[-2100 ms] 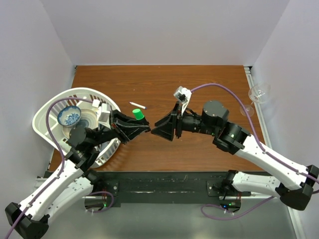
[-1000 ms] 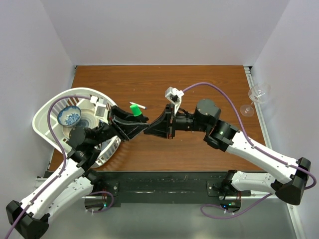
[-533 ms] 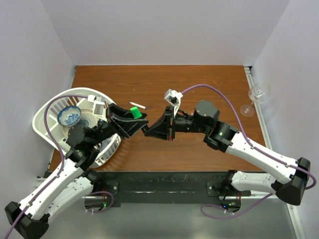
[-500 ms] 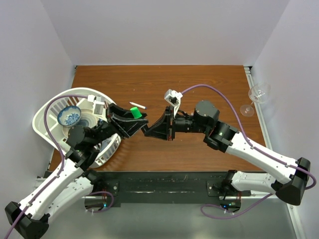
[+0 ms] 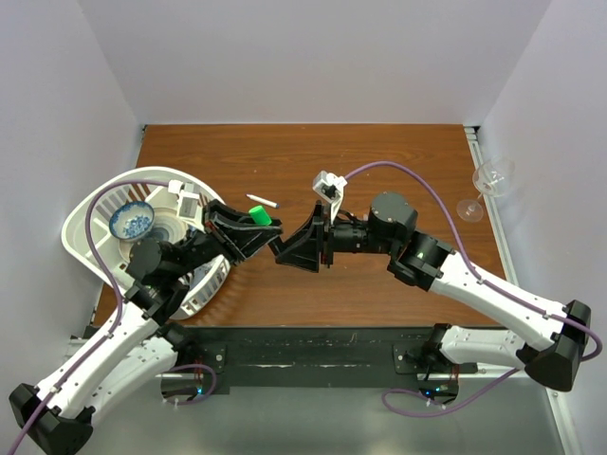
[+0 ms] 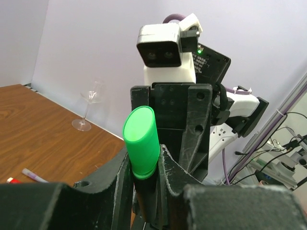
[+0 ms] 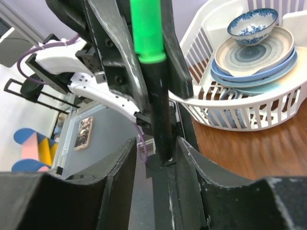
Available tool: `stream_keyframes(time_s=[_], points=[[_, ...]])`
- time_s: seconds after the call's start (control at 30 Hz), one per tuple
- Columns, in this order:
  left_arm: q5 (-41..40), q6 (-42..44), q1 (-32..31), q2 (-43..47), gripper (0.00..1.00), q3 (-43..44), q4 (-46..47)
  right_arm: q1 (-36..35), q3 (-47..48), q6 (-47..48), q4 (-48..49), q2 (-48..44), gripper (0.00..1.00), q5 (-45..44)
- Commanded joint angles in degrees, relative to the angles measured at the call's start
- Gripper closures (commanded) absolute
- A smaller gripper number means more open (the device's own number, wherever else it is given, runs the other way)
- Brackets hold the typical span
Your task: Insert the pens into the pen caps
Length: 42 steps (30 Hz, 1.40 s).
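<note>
Both grippers are meeting above the middle of the table (image 5: 379,156), just off the dish rack (image 5: 81,248). The left gripper (image 6: 145,173) is pinching the green cap (image 6: 141,143) near its lower rim, with its fingers pressing tight on both sides. That cap is sitting over the end of the black marker (image 7: 161,112), so the marker's tip is hiding inside it. The right gripper (image 7: 156,160) is standing loose around the marker's black body. A gap is showing on one side, while the other finger is lying so close I cannot tell whether it is touching. From above, the two grippers are covering all of the marker but the cap and a short stretch of the black body. Beyond them a thin white pen (image 5: 263,201) is lying on the wood. Near it, what looks like the red cap (image 6: 11,180) is showing too small to make out.
</note>
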State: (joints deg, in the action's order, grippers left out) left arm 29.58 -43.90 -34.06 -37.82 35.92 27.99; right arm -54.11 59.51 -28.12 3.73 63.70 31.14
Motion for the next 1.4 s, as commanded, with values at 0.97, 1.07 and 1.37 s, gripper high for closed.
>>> stream_keyframes(time_s=[0.97, 1.07, 1.37], points=[[-3.5, 6.7, 0.5, 2.0, 0.30, 9.0, -10.8, -1.6, 4.9, -0.8, 2.5, 2.3, 1.00, 2.4], [-4.2, 6.9, 0.5, 1.9, 0.28, 9.7, -11.6, -1.6, 4.9, -1.0, 2.8, 2.1, 1.00, 3.1], [-4.4, 4.9, 0.5, 0.8, 0.32, 10.2, -9.8, -1.6, 3.8, -1.1, 2.4, 0.9, 1.00, 3.5]])
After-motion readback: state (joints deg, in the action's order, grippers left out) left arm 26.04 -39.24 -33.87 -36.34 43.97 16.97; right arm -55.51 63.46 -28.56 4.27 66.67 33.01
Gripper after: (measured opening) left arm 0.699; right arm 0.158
